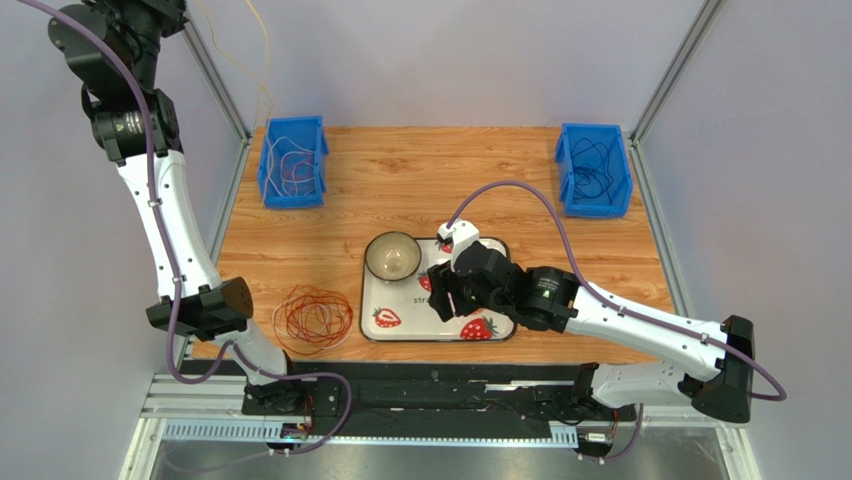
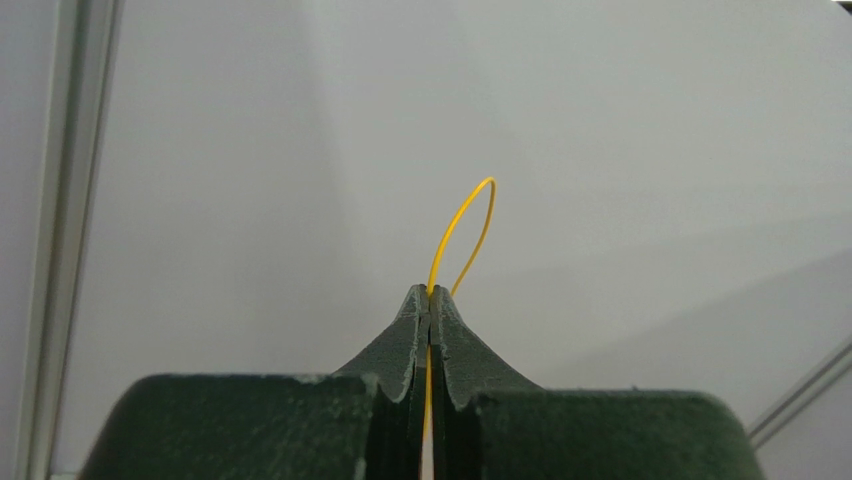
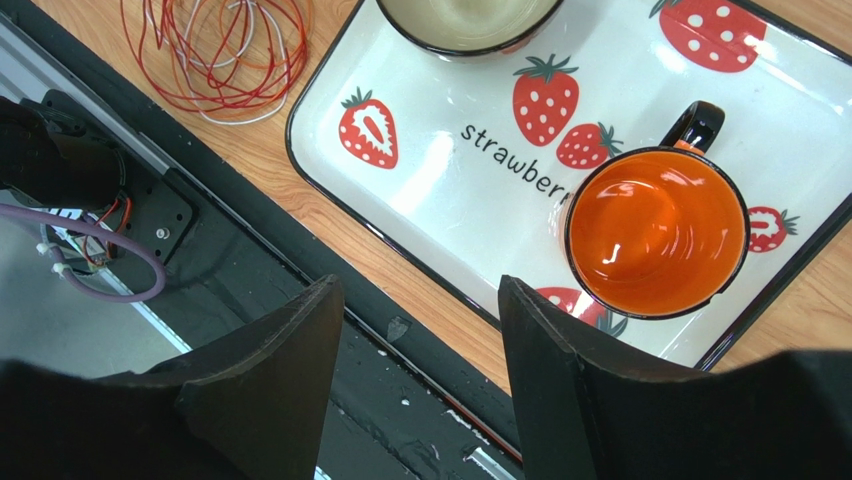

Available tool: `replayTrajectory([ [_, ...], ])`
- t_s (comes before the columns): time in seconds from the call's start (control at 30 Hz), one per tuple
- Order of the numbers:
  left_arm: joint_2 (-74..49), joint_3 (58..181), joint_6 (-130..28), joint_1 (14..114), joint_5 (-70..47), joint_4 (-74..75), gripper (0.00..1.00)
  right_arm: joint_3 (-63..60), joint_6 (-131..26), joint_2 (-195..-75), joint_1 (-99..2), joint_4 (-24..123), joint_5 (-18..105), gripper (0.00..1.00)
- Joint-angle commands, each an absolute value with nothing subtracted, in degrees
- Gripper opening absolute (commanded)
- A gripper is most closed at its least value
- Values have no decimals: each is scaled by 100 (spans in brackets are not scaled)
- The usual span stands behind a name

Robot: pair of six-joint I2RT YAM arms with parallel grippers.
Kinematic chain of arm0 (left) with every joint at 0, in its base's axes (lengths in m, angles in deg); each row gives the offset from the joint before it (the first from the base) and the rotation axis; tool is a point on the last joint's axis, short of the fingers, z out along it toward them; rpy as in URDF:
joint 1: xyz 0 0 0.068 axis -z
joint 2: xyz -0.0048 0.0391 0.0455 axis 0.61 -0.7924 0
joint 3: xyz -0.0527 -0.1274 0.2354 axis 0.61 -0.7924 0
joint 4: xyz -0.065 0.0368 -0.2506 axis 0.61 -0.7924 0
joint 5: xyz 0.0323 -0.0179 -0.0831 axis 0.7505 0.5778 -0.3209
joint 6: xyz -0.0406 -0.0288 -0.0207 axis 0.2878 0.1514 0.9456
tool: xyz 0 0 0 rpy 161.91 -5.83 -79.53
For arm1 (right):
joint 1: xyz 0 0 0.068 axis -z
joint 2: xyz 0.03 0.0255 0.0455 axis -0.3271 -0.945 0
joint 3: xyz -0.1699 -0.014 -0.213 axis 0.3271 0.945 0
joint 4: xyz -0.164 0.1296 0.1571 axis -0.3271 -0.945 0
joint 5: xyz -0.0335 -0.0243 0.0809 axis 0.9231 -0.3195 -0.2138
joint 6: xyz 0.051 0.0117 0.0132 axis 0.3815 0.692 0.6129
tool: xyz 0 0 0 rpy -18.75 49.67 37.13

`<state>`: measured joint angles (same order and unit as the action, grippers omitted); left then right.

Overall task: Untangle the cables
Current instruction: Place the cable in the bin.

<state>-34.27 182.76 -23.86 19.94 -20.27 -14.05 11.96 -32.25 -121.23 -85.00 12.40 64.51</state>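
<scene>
A thin yellow cable (image 2: 465, 220) loops up from between the fingertips of my left gripper (image 2: 430, 292), which is shut on it, raised high against the grey wall. In the top view the yellow cable (image 1: 264, 70) hangs as faint strands from the top edge at the left. A tangle of red, orange and white cables (image 1: 312, 318) lies on the wood by the table's near left edge, and shows again in the right wrist view as the cable tangle (image 3: 225, 50). My right gripper (image 3: 420, 300) stands open and empty over the near edge of the strawberry tray (image 3: 450, 190).
The tray (image 1: 395, 298) carries a pale bowl (image 1: 392, 256) and an orange mug (image 3: 655, 230). A blue bin (image 1: 293, 163) at the back left holds white and reddish cables. Another blue bin (image 1: 594, 170) at the back right holds dark cables.
</scene>
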Motion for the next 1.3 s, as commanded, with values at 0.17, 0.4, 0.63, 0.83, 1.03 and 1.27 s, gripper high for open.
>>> replayTrajectory([
  [0.17, -3421, 17929, -2160, 1896, -2648, -262, 0, 1259, -3065, -11997, -8475, 1360, 6406, 61],
  [0.4, -3807, 17569, -2028, 1896, -2982, 564, 0, 1268, -3083, -12111, -8475, 1342, 6380, 61],
  [0.63, -3975, 16875, -2273, 1896, -3106, 916, 0, 1215, -3091, -12269, -8475, 1342, 6362, 61],
  [0.83, -3790, 16057, -2643, 1878, -2877, 952, 0, 1197, -3091, -12340, -8475, 1333, 6327, 60],
  [1.03, -3755, 15802, -2959, 1887, -2517, 741, 0, 1206, -3065, -12358, -8475, 1342, 6301, 59],
  [1.27, -3939, 15636, -3171, 1887, -2525, 635, 0, 1224, -3047, -12392, -8475, 1377, 6266, 59],
])
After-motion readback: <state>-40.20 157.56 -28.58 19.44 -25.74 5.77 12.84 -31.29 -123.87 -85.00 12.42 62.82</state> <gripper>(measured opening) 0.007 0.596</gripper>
